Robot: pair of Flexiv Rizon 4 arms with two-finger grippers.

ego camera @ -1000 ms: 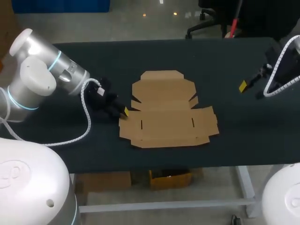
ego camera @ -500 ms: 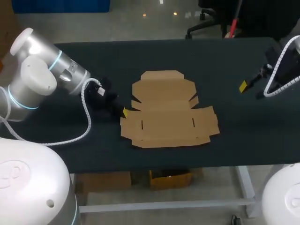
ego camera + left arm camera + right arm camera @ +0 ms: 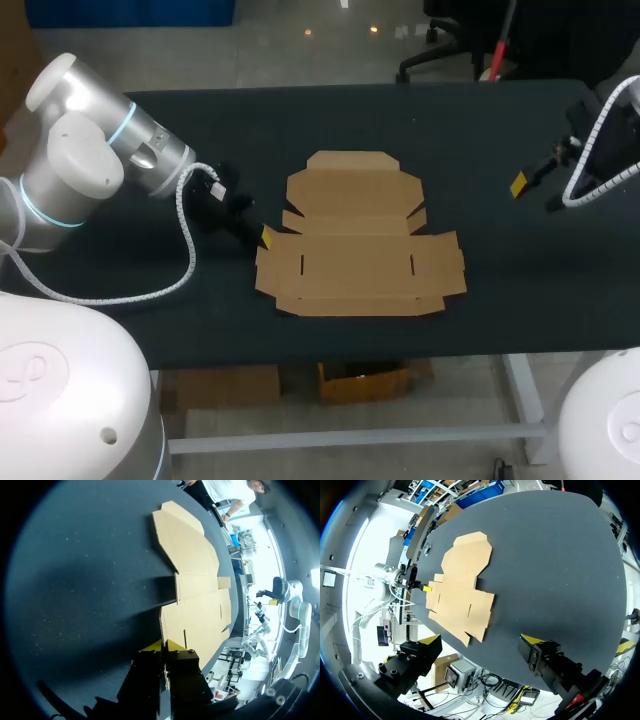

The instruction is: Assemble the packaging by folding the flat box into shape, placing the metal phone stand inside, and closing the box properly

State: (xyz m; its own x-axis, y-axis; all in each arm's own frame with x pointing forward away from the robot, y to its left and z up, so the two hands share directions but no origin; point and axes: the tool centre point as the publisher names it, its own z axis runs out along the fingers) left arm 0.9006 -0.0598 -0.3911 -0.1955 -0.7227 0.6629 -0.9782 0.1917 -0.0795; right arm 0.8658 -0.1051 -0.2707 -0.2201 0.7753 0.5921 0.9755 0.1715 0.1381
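The flat brown cardboard box (image 3: 360,245) lies unfolded in the middle of the dark table, flaps spread out. My left gripper (image 3: 265,238) sits low at the box's left flap, at its far corner. In the left wrist view its yellow tips (image 3: 164,646) are pressed together on the edge of the cardboard (image 3: 195,580). My right gripper (image 3: 520,185) hangs over the table's right side, well away from the box, fingers wide apart. The right wrist view shows the cardboard (image 3: 462,585) ahead of that open gripper (image 3: 482,640). No phone stand shows in any view.
The dark table (image 3: 480,130) is bare around the box. Its front edge runs just below the box's near flap. My left arm's cable (image 3: 185,250) loops over the table to the left of the box.
The left gripper's fingers have closed at the box's left flap corner. The box has turned and shifted slightly to the right. The right arm has not moved.
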